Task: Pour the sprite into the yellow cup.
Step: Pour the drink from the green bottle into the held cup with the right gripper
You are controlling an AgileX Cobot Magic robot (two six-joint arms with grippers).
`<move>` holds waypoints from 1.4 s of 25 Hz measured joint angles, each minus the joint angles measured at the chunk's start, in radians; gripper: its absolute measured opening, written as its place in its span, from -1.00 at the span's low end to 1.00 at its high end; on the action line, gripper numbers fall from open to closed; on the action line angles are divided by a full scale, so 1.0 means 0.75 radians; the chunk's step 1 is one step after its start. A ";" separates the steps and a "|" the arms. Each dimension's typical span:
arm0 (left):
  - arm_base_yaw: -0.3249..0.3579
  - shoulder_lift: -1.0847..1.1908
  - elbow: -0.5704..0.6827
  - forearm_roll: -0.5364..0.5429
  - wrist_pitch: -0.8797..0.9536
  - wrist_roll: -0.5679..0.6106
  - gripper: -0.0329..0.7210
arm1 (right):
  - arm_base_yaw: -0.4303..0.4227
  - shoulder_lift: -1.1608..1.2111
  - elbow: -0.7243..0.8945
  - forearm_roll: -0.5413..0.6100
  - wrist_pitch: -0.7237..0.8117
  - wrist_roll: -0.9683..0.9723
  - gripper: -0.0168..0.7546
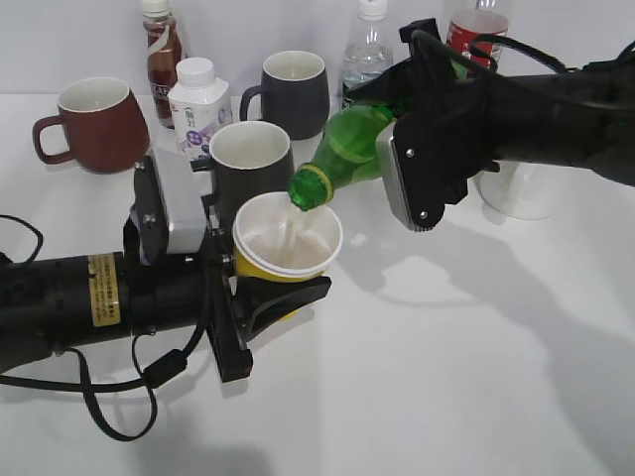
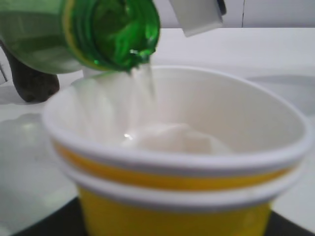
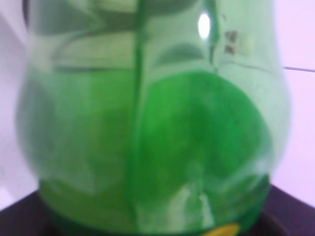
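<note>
My right gripper (image 1: pixel 412 124) is shut on the sprite (image 1: pixel 347 149), a green bottle with no cap on, tilted neck-down to the left. Its open mouth (image 2: pixel 123 46) hangs over the rim of the yellow cup (image 1: pixel 260 266), and a clear stream runs into the cup's white inside, where liquid pools (image 2: pixel 172 140). My left gripper (image 1: pixel 263 288) is shut on the yellow cup (image 2: pixel 172 211) and holds it upright just above the table. In the right wrist view the green bottle body (image 3: pixel 147 147) fills the frame.
Behind the cup stand a dark grey mug (image 1: pixel 248 164), a second dark mug (image 1: pixel 293 94), a brown mug (image 1: pixel 94 124), a small white bottle (image 1: pixel 198 104), a brown drink bottle (image 1: pixel 161 50), a clear water bottle (image 1: pixel 367 55), a red-labelled bottle (image 1: pixel 474 35) and a white mug (image 1: pixel 521 188).
</note>
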State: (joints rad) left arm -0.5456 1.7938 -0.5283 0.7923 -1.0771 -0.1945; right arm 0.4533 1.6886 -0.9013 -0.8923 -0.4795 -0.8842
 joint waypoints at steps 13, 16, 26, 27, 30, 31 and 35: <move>0.000 0.000 0.000 0.000 0.013 -0.003 0.01 | 0.000 0.000 0.000 0.000 -0.006 -0.045 0.20; 0.000 0.000 0.000 0.000 0.015 -0.003 0.01 | 0.000 0.000 0.000 0.016 -0.008 -0.063 0.20; 0.000 0.000 0.000 0.000 0.018 -0.003 0.01 | 0.000 0.000 0.000 0.041 -0.014 -0.084 0.20; 0.000 0.000 0.000 0.000 0.019 -0.003 0.01 | 0.000 0.000 0.000 0.041 -0.014 -0.084 0.20; 0.000 0.000 0.000 0.000 0.019 -0.003 0.01 | 0.000 0.000 0.000 0.042 -0.016 -0.086 0.20; 0.000 0.000 0.000 0.000 0.019 -0.003 0.01 | 0.000 0.000 0.000 0.042 -0.016 -0.088 0.20; 0.000 0.000 0.000 0.000 0.019 -0.003 0.01 | 0.000 -0.001 0.000 0.044 -0.016 -0.112 0.20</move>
State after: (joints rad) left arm -0.5456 1.7938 -0.5283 0.7923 -1.0627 -0.1964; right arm 0.4533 1.6878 -0.9013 -0.8596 -0.4912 -0.9682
